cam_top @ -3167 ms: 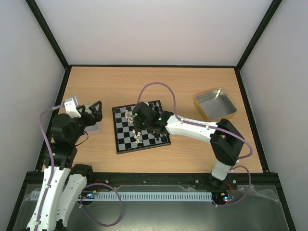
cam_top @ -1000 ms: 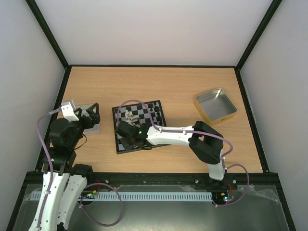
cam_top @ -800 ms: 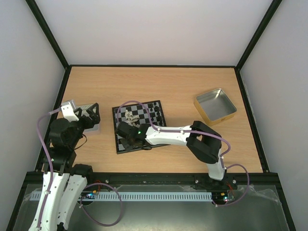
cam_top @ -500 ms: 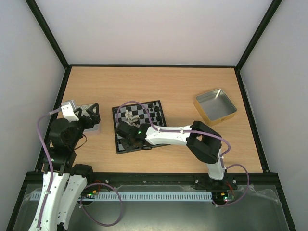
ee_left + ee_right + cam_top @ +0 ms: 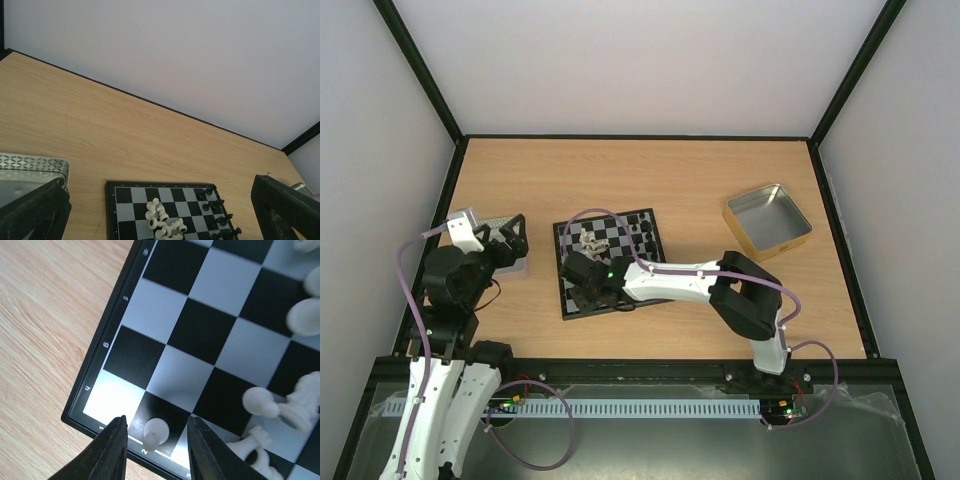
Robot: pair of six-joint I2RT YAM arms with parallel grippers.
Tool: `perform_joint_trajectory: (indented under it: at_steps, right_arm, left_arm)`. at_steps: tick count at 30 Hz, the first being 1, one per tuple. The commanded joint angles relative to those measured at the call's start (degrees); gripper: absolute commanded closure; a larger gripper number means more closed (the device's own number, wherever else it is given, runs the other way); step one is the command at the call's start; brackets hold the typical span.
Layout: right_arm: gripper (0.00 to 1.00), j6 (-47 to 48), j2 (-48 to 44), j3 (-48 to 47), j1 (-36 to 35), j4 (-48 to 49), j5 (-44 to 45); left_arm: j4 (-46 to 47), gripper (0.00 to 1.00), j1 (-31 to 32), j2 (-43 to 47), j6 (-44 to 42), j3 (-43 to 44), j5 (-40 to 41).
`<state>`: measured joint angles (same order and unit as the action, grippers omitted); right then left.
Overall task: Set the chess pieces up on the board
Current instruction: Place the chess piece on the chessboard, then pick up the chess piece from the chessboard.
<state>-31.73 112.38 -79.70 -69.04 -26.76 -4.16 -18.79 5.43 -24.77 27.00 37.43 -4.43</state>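
Pawn [image 5: 155,433] by board [image 5: 101,388] edge, right gripper [image 5: 156,421] astride, clear

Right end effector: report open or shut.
Open: the right end effector shows gaps either side of the white pawn between its jaws.

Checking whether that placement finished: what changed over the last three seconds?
The right gripper moved from mid-board to the near-left corner of the board. Its jaws then opened, leaving a white pawn standing free between them on a dark square. The left arm shifted slightly. The left gripper stayed open, and the board and right tin stayed put.
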Motion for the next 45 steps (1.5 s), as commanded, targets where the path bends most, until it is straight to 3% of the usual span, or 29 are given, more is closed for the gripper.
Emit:
perform_joint_trajectory:
  at_steps: [1, 6, 9, 14, 19, 22, 45]
  right_arm:
    - [0.67, -2.5, -6.2, 1.2, -0.1, 2.8, 6.1]
    - [0.66, -8.2, -13.9, 9.0, 2.7, 7.5, 10.5]
    - [0.66, -10.9, -17.1, 14.0, 5.8, 10.0, 9.5]
    - [0.65, -6.9, -14.3, 12.2, 7.0, 7.4, 5.9]
    - [0.65, -4.8, -10.1, 9.7, 6.9, 6.1, 2.9]
    - [0.70, -2.9, -8.2, 8.3, 6.4, 5.7, 2.0]
    - [0.93, -3.0, -1.3, 3.9, 5.2, 4.0, 6.4]
  left_arm:
    - [0.4, 0.00, -0.2, 0.0, -0.4, -0.7, -0.1]
    - [0.8, 0.00, -0.2, -1.9, -0.4, -1.1, -1.5]
    - [2.7, 0.00, -0.2, -2.9, -0.7, -2.1, -7.3]
    - [2.8, 0.00, -0.2, -5.9, 0.9, -1.5, -14.9]
    - [-0.1, 0.00, -0.2, -7.1, 1.4, -0.8, -10.9]
    - [-0.7, 0.00, -0.2, -6.7, 1.1, -0.6, -9.1]
    - [0.3, 0.00, -0.2, -5.5, 0.7, -1.9, -7.3]
